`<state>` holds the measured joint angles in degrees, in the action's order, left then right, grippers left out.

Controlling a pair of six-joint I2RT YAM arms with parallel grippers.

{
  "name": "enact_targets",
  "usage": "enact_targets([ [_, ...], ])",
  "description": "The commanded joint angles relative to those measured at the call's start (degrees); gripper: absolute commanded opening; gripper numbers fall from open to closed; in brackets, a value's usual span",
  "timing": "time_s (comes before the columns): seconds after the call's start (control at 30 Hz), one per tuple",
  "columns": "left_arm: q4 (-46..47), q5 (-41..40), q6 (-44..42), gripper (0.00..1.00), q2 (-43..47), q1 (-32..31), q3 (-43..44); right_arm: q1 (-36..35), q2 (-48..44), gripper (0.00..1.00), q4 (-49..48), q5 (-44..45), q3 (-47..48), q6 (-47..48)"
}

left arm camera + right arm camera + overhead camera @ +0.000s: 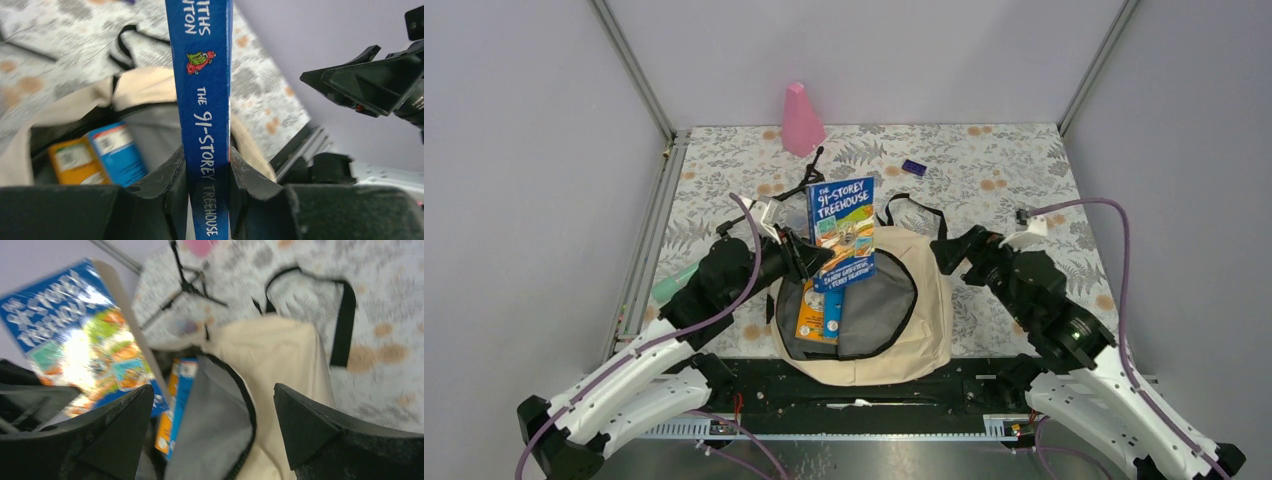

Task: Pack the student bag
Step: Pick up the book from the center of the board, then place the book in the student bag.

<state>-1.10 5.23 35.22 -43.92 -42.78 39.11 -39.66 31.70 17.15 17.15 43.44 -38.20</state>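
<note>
Low in the middle of the overhead view, at the near edge of the patterned worktop [1014,180], lies the student bag [929,320], a cream backpack flat on its back with its main zip open and the grey lining showing. Two slim books sit inside at the left of the opening, an orange one [809,315] and a blue one [832,312] side by side. Above the opening the left pincer [207,167] is clamped on a blue paperback [842,232], its fingers pressed to either side near the lower end of the spine; the cover reads "91-Storey Treehouse". The book stands upright over the bag's upper left rim, its top leaning towards the back of the worktop. At the bag's right, the right pincer [213,390] hangs with its jaws spread wide and nothing between them, pointing at the bag's opening. A pink cone [801,120] stands at the upper centre of the frame, against the back wall. A small purple block [913,167] lies to its right, well apart from the bag. Black straps [904,205] trail from the bag's top.
</note>
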Motion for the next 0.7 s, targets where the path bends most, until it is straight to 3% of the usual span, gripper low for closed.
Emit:
enact_targets([
  [0.0,-11.3,-4.3,-6.3,0.0,5.7,0.8,2.5,-0.4,2.9,0.95,3.7,-6.1,-5.9,-2.8],
  [0.17,-13.9,3.8,-5.9,0.0,9.0,1.1,2.3,-0.4,8.9,0.89,1.6,-16.7,-8.2,-4.7],
  [0.4,-22.4,-0.3,-5.1,0.0,8.7,2.3,6.0,-0.3,15.3,0.85,-1.8,-23.8,-11.2,-8.2],
  [0.57,-21.1,2.3,-2.9,0.0,8.0,3.5,5.3,-0.4,19.5,0.79,-11.0,-28.5,-15.6,-12.4],
  [0.67,-20.9,2.7,-1.7,0.0,8.1,4.0,5.3,-0.4,20.6,0.74,-11.5,-28.3,-14.9,-12.0],
])
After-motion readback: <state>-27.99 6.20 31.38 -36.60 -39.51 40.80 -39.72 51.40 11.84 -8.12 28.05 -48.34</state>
